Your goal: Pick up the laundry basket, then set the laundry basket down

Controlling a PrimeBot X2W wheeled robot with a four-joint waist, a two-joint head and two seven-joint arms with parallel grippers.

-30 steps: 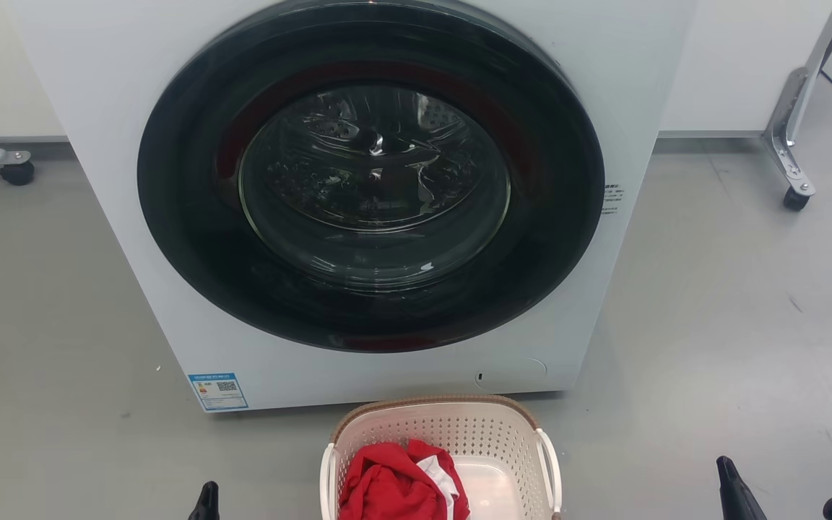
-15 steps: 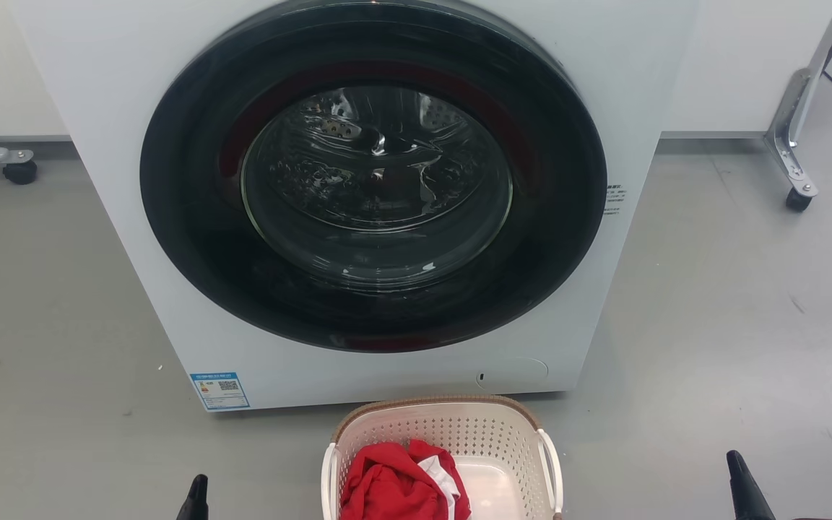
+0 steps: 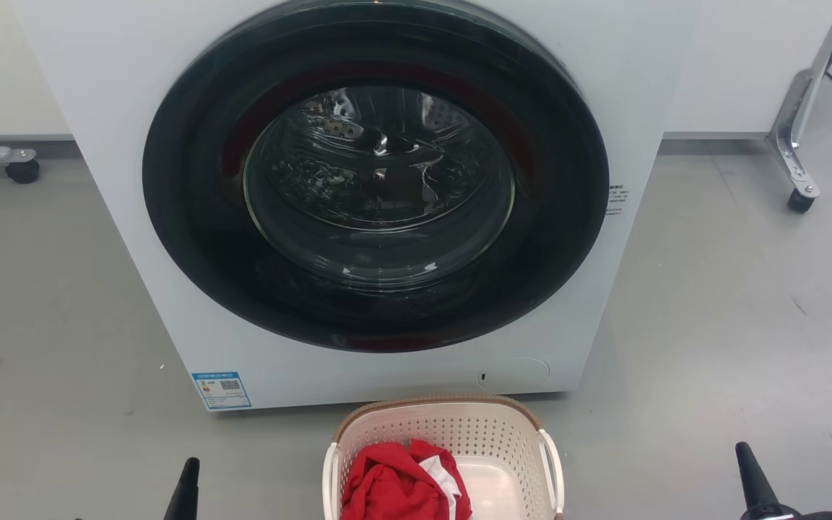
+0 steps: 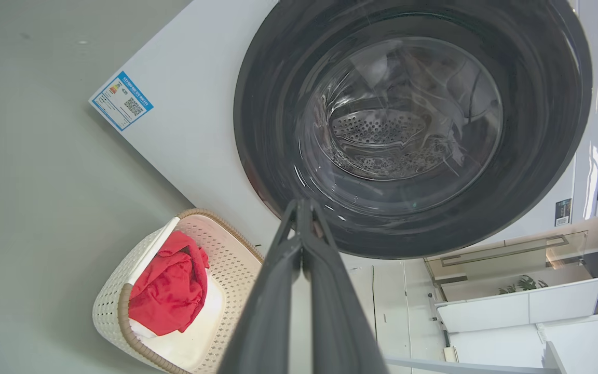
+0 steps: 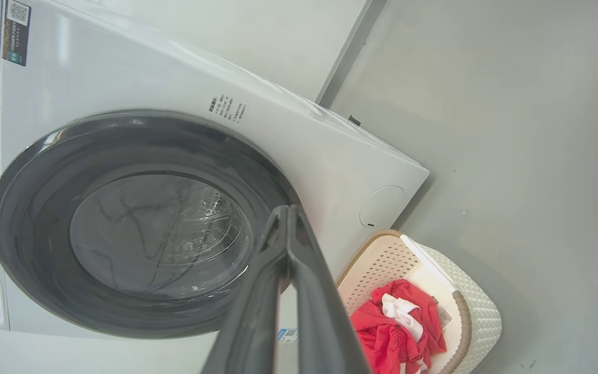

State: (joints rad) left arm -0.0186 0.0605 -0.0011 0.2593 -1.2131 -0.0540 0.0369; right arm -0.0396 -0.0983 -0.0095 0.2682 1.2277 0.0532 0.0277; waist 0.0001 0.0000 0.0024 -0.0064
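Standing on the floor before the washing machine, the laundry basket is between the left hand and the right hand, apart from both, its near part cut off. In the left wrist view the fingers are pressed together and the basket is at lower left. In the right wrist view they are also together, with the basket at lower right.

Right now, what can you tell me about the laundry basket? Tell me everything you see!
The laundry basket is cream-white plastic dotted with little holes, rounded at the corners, with a brown woven-look rim and a white handle on each side. It stands upright on the grey floor, just in front of the washing machine. A crumpled red cloth with a bit of white lies inside. The left gripper and right gripper hang apart from it.
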